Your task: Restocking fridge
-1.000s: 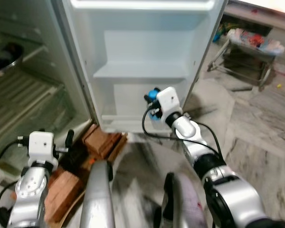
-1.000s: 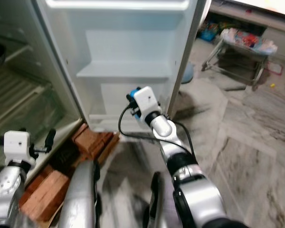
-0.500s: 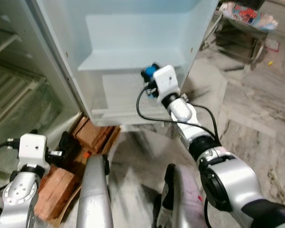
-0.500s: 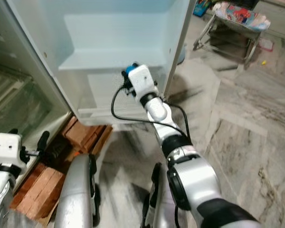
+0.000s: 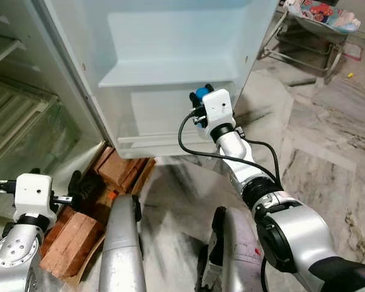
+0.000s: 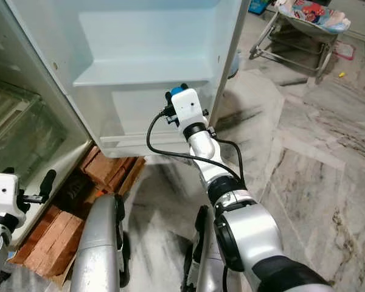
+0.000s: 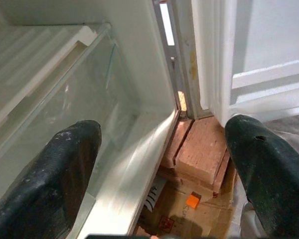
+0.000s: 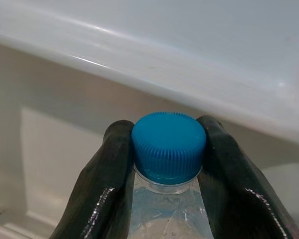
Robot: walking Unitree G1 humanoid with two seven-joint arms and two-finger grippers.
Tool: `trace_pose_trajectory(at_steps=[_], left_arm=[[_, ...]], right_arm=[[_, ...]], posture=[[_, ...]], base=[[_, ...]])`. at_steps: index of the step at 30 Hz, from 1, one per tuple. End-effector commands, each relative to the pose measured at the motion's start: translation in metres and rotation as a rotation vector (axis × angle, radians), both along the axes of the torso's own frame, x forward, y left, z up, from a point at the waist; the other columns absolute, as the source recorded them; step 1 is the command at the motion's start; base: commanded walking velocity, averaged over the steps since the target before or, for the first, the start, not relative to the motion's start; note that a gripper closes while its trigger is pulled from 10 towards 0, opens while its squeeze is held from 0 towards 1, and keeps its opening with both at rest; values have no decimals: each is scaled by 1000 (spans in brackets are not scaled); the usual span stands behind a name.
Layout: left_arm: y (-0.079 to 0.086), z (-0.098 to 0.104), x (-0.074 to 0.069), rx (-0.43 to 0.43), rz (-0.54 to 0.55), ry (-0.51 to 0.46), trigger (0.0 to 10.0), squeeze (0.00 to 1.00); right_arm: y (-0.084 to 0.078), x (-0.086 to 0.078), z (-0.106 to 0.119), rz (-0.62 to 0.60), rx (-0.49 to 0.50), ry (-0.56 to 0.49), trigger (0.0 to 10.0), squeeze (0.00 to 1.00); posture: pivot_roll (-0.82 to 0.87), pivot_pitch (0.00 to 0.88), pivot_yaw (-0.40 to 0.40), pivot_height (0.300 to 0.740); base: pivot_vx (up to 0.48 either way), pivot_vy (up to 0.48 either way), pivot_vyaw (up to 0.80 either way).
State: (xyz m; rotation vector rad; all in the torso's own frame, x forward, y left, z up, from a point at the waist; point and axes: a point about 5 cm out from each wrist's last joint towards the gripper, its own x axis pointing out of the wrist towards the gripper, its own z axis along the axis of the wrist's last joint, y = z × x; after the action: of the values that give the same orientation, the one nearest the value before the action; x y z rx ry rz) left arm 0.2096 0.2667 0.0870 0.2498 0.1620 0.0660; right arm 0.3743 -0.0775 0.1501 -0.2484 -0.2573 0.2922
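Bottle (image 8: 169,219): clear plastic, held by its neck in my right jaws, up against the inner side of the open fridge door, just under the door's middle shelf.
Cap (image 8: 169,146): blue, ribbed, squeezed between my two black fingers (image 8: 104,189), one on either side.
Right jaws (image 5: 199,104): pinching the bottle at the cap; my right arm reaches forward and up from the near right of the scene, a black cable looping beside the wrist.
Fridge door (image 5: 170,36): white, swung open, its pale inner side facing me; a door shelf (image 5: 164,73) runs across it just above my right jaws, and a lower ledge sits beneath.
Fridge interior (image 7: 65,89): to the left of the door, white with a clear glass shelf and ribbed white parts.
Left jaws (image 7: 162,164): spread wide, gripping nothing, low at the near left, pointed at the bottom corner of the fridge body.
Bricks (image 5: 125,173): reddish, lying on the floor under the fridge's near corner, on flattened cardboard (image 7: 189,219).
Floor (image 5: 328,158): grey marble, stretching to the right.
Metal stand (image 5: 304,48): far right, with a colourful printed cloth seat.
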Motion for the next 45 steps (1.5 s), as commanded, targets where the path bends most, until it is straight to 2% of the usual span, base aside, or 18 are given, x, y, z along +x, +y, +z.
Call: trace_pose_trajectory(at_steps=[1, 4, 8, 10, 14, 21, 23, 25, 30, 36, 42, 44, 45], left_arm=[[3, 2, -3, 6, -1, 6, 10000, 0], [3, 4, -6, 8, 0, 10, 10000, 0], [3, 5, -9, 10, 0, 13, 10000, 0], [3, 7, -15, 17, 3, 8, 10000, 0], [4, 7, -23, 25, 7, 27, 10000, 0], [5, 8, -36, 28, 15, 46, 10000, 0], [5, 8, -37, 29, 20, 49, 10000, 0], [5, 6, -43, 27, 32, 62, 10000, 0], [2, 5, -47, 22, 38, 68, 10000, 0], [1, 5, -49, 18, 46, 73, 10000, 0], [3, 6, -50, 21, 52, 74, 10000, 0], [4, 6, -51, 24, 58, 76, 10000, 0], [4, 5, -50, 24, 61, 74, 10000, 0]], right_arm=[[-11, -3, -23, -48, -19, 109, 10000, 0], [-8, 1, -9, -40, -39, 45, 10000, 0], [-9, 4, -3, -45, -49, 24, 10000, 0], [-11, 6, 3, -59, -79, -1, 10000, 0], [-12, 9, 7, -67, -73, -2, 10000, 0], [-8, 13, 21, -49, -17, -21, 10000, 0], [-6, 15, 29, -46, 1, -46, 10000, 0], [1, 20, 53, -29, 68, -108, 10000, 0], [9, 19, 68, 5, 97, -172, 10000, 0], [12, 16, 64, 29, 100, -185, 10000, 0], [16, 14, 69, 67, 151, -199, 10000, 0], [28, 11, 82, 130, 216, -244, 10000, 0], [38, 5, 90, 185, 240, -304, 10000, 0]], posture=[[345, 253, -30, 572], [348, 262, -26, 572], [356, 274, -28, 572], [369, 287, -27, 572], [382, 307, -25, 572], [393, 343, -33, 572], [392, 352, -38, 572], [384, 360, -46, 572], [383, 365, -57, 572], [387, 369, -61, 572], [387, 372, -61, 572], [386, 364, -64, 572], [384, 355, -66, 572]], base=[[0, 0, 0], [0, 0, 0], [0, 0, 0], [0, 0, 0], [0, 0, 0], [0, 0, 0], [0, 0, 0], [0, 0, 0], [0, 0, 0], [0, 0, 0], [0, 0, 0], [0, 0, 0], [0, 0, 0]])
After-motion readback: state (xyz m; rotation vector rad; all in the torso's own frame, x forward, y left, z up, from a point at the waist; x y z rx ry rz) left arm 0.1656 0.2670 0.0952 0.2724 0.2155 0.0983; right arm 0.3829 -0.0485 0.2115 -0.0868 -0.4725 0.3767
